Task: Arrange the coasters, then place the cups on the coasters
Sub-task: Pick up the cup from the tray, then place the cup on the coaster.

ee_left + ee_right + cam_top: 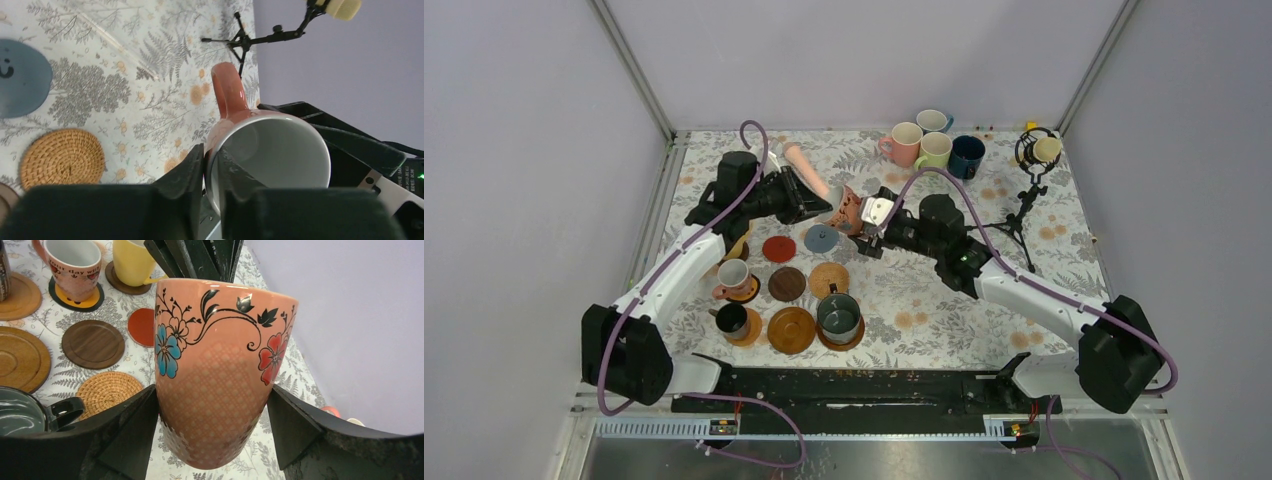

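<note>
While the left claw (212, 175) and right claw (215, 410) both pinch the flowered peach mug (220, 330), four mugs (837, 315) sit on coasters (748, 293); five bare coasters (787, 284) and four far mugs (936, 148) wait.

Bright, soft, even indoor light; sharp from overhead, blurred up close at the wrists.

Lit diffusely from above, bounced off pale lilac enclosure walls (514, 150); only faint, short shadows under the arms on the fern-printed tablecloth (924, 300). Crisp throughout the overhead view, no glare. From the left wrist: out of focus at the left gripper's black fingers (190, 172), a soft sheen along the glossy handle of the salmon-pink flowered ceramic mug (227, 90), grey shading inside its white bowl. From the right wrist: sharp on the flower print, a dimmer patch mid-wall, wide-angle swelling toward the lens, softness at the right gripper's black fingers (125, 435).
</note>
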